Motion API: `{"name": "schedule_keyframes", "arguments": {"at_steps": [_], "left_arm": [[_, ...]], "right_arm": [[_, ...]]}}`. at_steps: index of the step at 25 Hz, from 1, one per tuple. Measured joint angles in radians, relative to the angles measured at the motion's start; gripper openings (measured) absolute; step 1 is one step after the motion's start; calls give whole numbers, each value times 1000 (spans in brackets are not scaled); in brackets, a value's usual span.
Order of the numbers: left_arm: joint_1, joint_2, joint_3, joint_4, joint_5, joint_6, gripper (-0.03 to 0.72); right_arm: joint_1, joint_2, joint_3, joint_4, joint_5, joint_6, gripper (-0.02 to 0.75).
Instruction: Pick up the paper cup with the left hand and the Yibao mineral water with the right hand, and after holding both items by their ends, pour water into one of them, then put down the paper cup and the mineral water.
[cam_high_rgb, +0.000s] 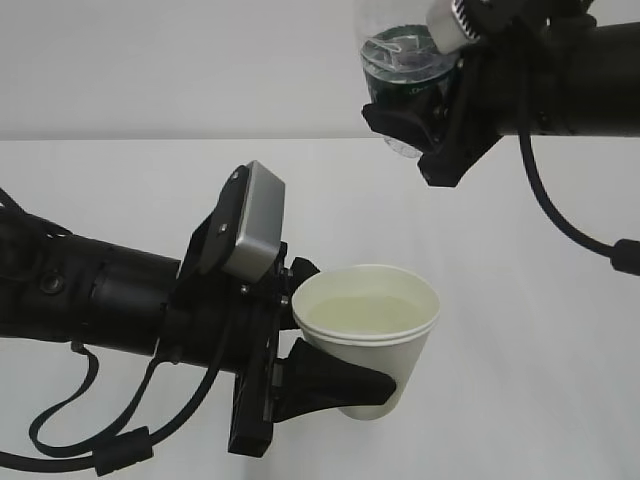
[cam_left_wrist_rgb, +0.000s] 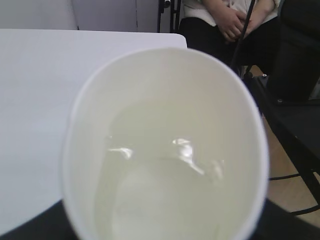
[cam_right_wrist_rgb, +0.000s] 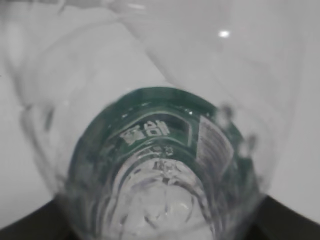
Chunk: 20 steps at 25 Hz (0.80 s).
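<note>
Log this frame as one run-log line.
left tool: shut on paper cup, water inside | right tool: shut on Yibao mineral water, raised above cup | no stream visible

white table (cam_high_rgb: 560, 380), pale wall (cam_high_rgb: 180, 60), seated person (cam_left_wrist_rgb: 227, 20) beside black chair (cam_left_wrist_rgb: 295, 100)

A white table (cam_high_rgb: 560, 340) fills the lower part of the exterior view, with a pale wall (cam_high_rgb: 180, 60) behind it. In the left wrist view, a seated person (cam_left_wrist_rgb: 225, 20) in dark trousers rests clasped hands in the lap beyond the table's far edge, beside a black chair (cam_left_wrist_rgb: 295, 100) on a light wooden floor (cam_left_wrist_rgb: 287, 192).
</note>
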Motion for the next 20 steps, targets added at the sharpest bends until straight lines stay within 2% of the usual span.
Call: {"name": "schedule_keyframes", "arguments": {"at_steps": [20], "left_arm": [[0, 0, 0, -36, 0, 0, 400]], "right_arm": [[0, 0, 0, 0, 13, 195, 426]]}}
